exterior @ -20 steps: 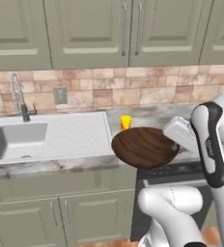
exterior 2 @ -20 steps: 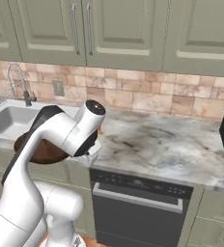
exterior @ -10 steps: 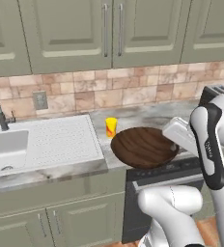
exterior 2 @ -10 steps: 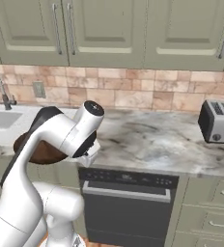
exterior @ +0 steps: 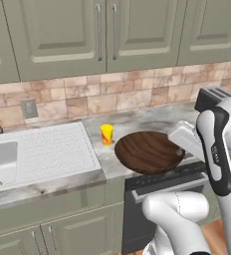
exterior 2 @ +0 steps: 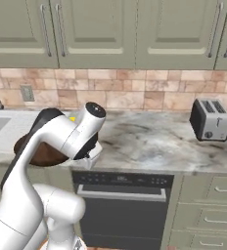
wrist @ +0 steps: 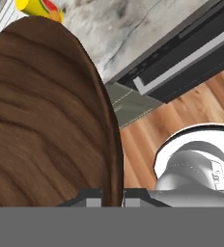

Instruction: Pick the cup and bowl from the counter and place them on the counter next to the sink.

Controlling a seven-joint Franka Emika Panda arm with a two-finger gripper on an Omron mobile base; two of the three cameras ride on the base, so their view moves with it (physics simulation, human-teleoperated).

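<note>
- Far left you've got the sink (exterior: 0, 160), white, with its ribbed drainboard (exterior: 53, 149) running right from the basin.
- Next over is the cup (exterior: 106, 134), yellow with a red mark, standing upright on the counter (exterior: 137, 122) just beside the drainboard's right edge. The hand view catches it too, at the top edge past the bowl's rim.
- Then the bowl (exterior: 148, 152), dark wood grain, held up off the counter over its front edge, close to the cup but not touching it.
- The gripper (wrist: 111, 195) is clamped on the bowl's rim, a finger either side of the edge, on the bowl's right side.
- Below the bowl sits a dark oven front (exterior 2: 120, 205).
- Way off right on the counter sits a toaster (exterior 2: 211, 118).
</note>
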